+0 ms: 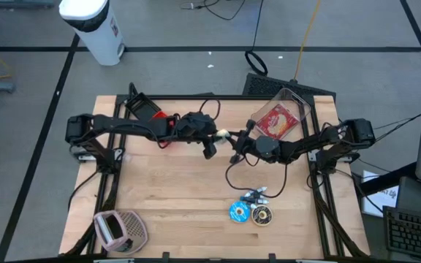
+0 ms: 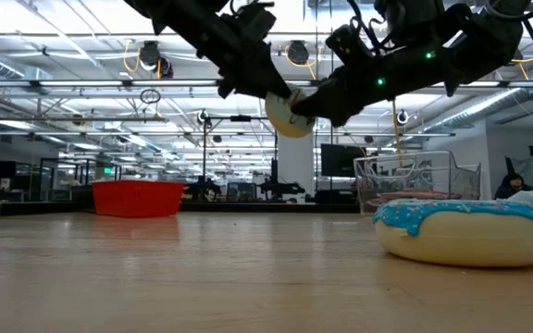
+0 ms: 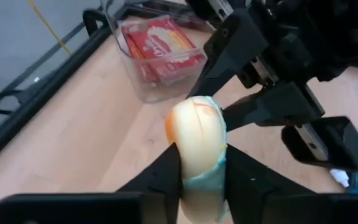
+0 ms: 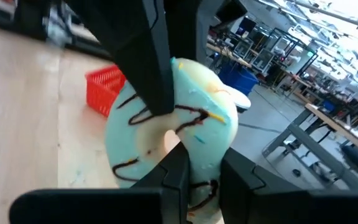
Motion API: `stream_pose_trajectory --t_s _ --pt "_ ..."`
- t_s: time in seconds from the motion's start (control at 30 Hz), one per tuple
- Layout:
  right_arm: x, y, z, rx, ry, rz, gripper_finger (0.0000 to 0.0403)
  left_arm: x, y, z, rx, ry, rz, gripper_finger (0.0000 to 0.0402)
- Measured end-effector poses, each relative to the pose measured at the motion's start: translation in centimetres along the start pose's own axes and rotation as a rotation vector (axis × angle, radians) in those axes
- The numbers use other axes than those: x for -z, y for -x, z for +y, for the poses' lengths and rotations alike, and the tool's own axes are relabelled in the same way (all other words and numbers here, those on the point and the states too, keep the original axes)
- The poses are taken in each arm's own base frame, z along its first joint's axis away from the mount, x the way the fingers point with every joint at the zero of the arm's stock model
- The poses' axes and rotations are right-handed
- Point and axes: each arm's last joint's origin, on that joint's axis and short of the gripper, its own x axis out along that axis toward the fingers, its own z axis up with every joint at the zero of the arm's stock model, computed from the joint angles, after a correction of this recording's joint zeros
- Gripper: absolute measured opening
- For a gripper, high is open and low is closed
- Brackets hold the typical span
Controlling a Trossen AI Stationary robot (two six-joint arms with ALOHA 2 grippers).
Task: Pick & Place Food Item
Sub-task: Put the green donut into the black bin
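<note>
Mint-iced donut gripped midair; both grippers clamped.

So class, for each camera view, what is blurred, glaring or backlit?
Low view: ceiling lights glare, so both arms read as silhouettes; the near doughnut is soft. Left wrist view: the held doughnut is blurred. Right wrist view: the room behind is washed out.

Centre of the high view is blocked: both arms meet there above the table. Open board lies lower centre and lower left of centre. Obstacles: clear container upper right, red basket upper left, donuts lower right, pink basket lower left.
</note>
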Motion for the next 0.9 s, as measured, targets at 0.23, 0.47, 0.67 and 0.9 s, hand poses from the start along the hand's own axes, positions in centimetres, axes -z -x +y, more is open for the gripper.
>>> stream_pose_trajectory --t_s 0.23,0.47,0.67,0.9 --pt "-0.5 0.1 0.1 -0.001 -0.111 -0.029 0.0081 -1.3 3.7 2.4 -0.044 0.009 0.001 0.0044" --pt "-0.9 0.3 0.2 0.002 -0.136 -0.066 0.0136 -1.7 7.3 5.4 -0.180 0.065 0.040 0.0016" --pt "-0.6 0.3 0.3 -0.006 -0.180 -0.047 0.0165 -1.0 9.7 8.3 -0.272 0.109 0.121 0.0020" --pt "-0.4 0.3 0.4 -0.015 -0.167 -0.026 0.0166 -0.2 12.7 13.2 -0.425 0.215 0.164 0.0011"
